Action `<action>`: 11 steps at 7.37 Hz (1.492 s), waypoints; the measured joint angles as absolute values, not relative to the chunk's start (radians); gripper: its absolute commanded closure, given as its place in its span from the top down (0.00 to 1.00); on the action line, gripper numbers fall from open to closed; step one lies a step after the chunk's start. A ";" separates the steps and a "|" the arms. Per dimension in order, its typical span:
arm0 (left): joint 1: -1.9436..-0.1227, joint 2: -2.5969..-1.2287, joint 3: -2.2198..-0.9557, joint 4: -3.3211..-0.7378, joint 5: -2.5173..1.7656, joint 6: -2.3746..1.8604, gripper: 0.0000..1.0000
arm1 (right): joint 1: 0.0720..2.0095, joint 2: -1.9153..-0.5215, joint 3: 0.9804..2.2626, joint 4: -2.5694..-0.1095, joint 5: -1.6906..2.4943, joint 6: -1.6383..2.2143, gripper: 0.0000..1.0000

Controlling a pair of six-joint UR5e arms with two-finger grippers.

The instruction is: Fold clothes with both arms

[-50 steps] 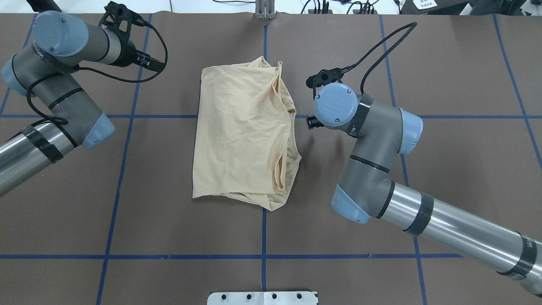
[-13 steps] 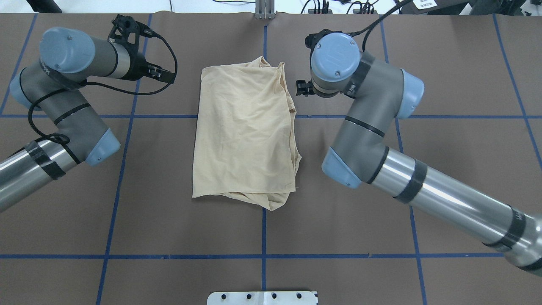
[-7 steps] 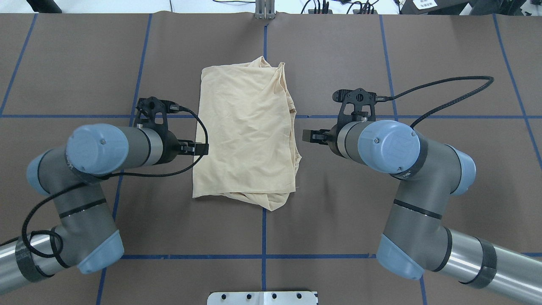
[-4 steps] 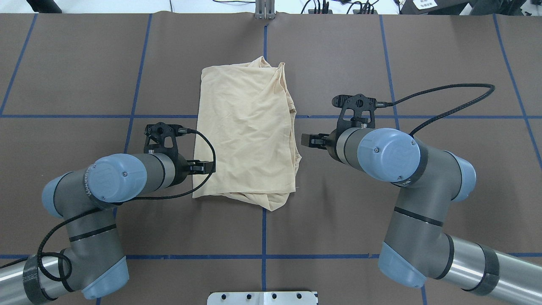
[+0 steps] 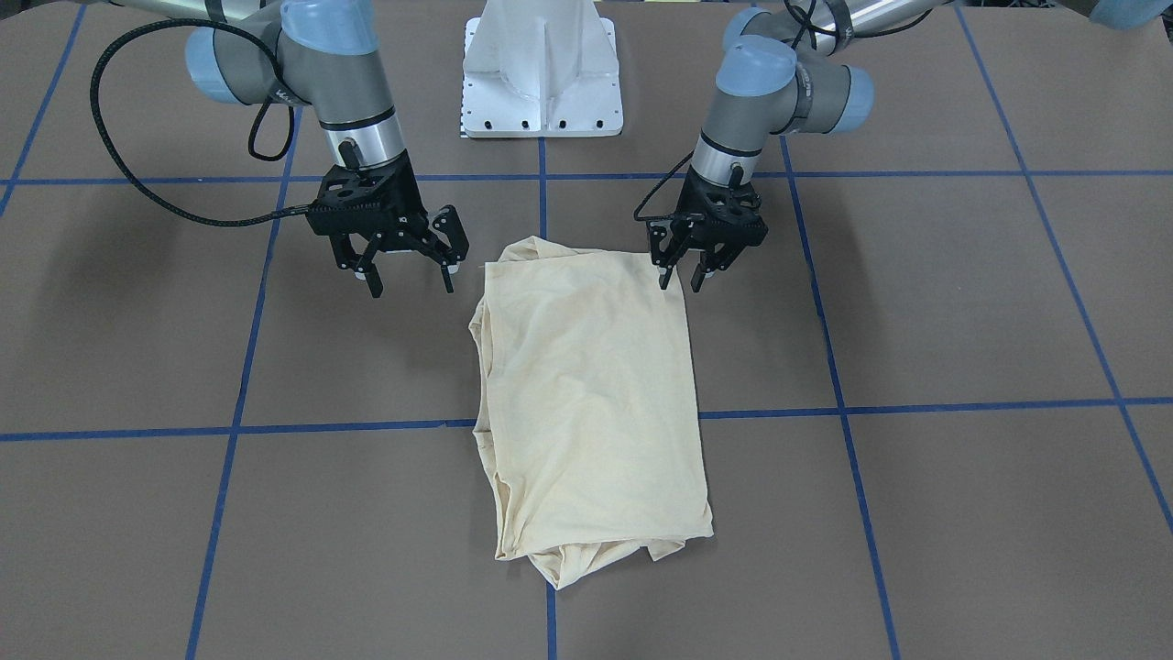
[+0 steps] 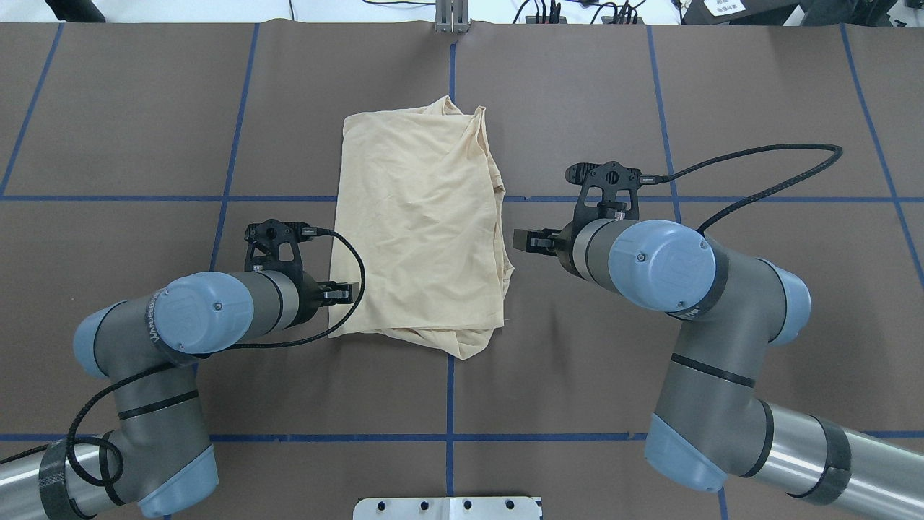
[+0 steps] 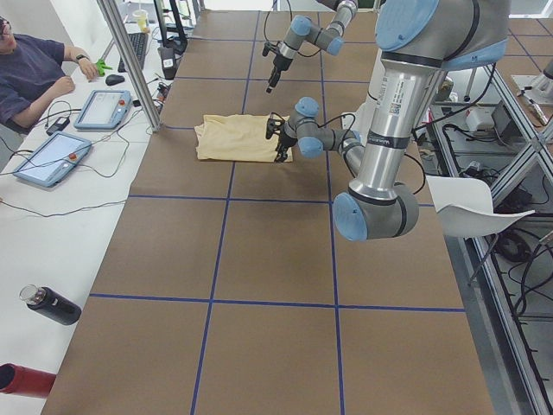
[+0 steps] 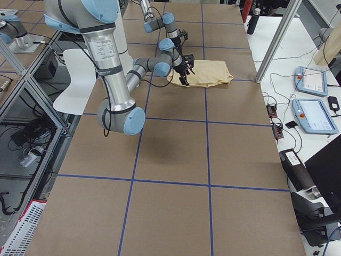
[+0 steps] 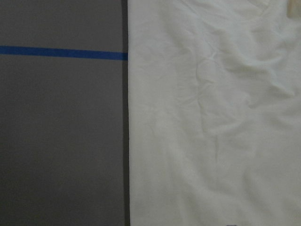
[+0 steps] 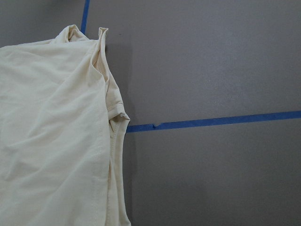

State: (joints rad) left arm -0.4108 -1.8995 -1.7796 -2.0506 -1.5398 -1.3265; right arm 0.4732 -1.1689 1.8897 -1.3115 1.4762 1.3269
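Note:
The cream-yellow T-shirt [image 5: 586,403] lies folded into a long rectangle mid-table, print hidden; it also shows in the overhead view [image 6: 419,217]. My left gripper [image 5: 679,280] is open, its fingers pointing down at the shirt's corner nearest the robot on my left; overhead it sits at the shirt's left edge [image 6: 339,292]. My right gripper [image 5: 411,286] is wide open and empty, a short way off the shirt's other side [image 6: 523,240]. The left wrist view shows the shirt's straight edge [image 9: 211,117]. The right wrist view shows its layered edge [image 10: 51,141].
The white pedestal base [image 5: 542,69] stands at the robot's side of the brown mat with its blue tape grid [image 6: 449,404]. An operator [image 7: 30,73], tablets [image 7: 104,108] and bottles [image 7: 52,304] are along the far white bench, with a metal post [image 7: 130,65].
The left arm swung from the shirt's far end to its near half. In the last half second the left gripper slid slightly nearer the robot along the shirt's edge. The shirt's top layer has shifted right at its near right edge.

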 measured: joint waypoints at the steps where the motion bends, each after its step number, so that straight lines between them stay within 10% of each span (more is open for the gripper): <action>1: -0.404 -1.898 -1.782 -2.049 -1.544 -1.362 0.45 | 0.472 -1.169 1.889 -1.312 1.476 1.327 1.00; 11: -0.353 -1.887 -1.799 -2.033 -1.565 -1.507 0.45 | 0.466 -1.169 1.890 -1.312 1.474 1.327 1.00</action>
